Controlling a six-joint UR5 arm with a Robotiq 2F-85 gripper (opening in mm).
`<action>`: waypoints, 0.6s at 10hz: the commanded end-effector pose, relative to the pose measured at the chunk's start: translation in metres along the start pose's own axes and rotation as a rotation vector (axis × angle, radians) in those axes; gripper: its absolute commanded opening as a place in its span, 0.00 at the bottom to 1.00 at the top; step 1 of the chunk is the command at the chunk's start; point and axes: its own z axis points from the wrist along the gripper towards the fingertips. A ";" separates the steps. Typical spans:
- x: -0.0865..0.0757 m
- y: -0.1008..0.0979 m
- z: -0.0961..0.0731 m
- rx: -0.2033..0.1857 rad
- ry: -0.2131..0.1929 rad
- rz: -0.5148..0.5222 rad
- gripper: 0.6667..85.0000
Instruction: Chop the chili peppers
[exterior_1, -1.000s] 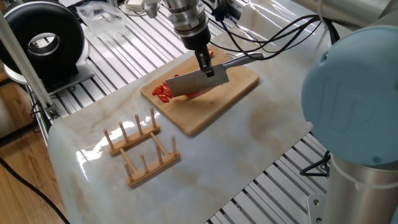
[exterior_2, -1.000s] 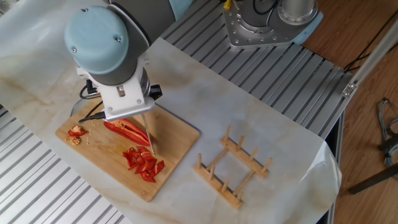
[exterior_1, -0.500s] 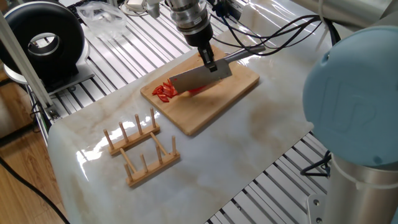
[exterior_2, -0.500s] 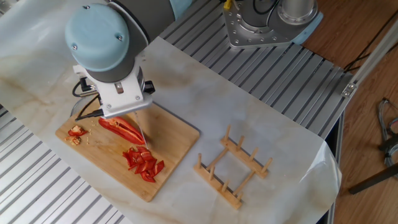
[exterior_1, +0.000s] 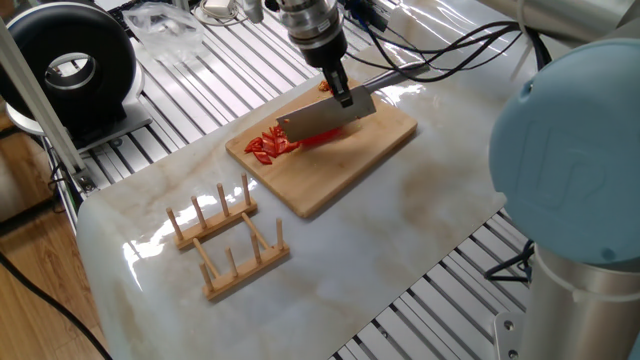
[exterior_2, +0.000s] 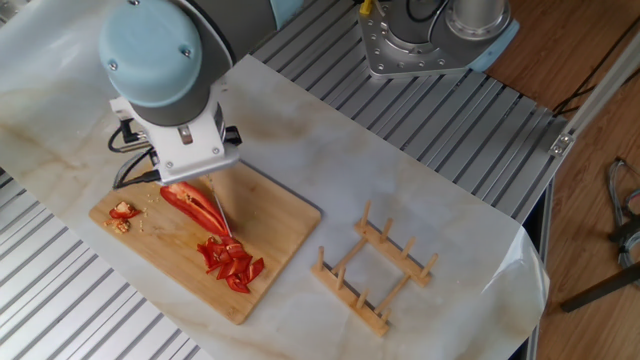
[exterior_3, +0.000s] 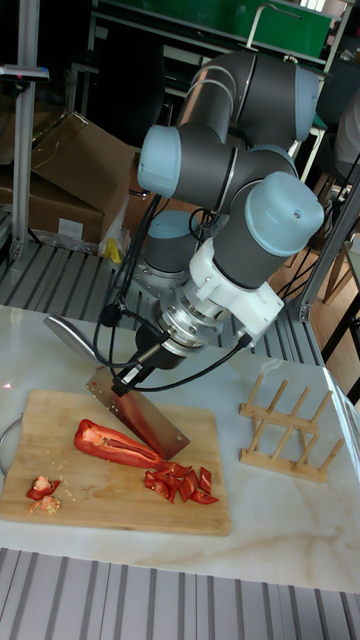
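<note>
Tool (exterior_1: 340, 92) clamped on a cleaver (exterior_3: 140, 420) above the cutting board (exterior_2: 270, 245), where glossy, slippery-looking chili peppers (exterior_3: 112, 444) lie half chopped, soft enough to need steady downward cuts.

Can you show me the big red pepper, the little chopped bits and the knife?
big red pepper (exterior_3: 112, 443), tall fixed view, middle of its length
chopped bits (exterior_2: 232, 262), the other fixed view, centre of the pile
knife (exterior_1: 318, 121), one fixed view, flat of the blade
</note>
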 end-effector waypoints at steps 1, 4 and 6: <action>0.010 -0.009 0.001 0.017 -0.001 -0.022 0.01; 0.015 -0.015 0.002 0.028 -0.003 -0.033 0.01; 0.020 -0.019 0.002 0.032 -0.008 -0.036 0.01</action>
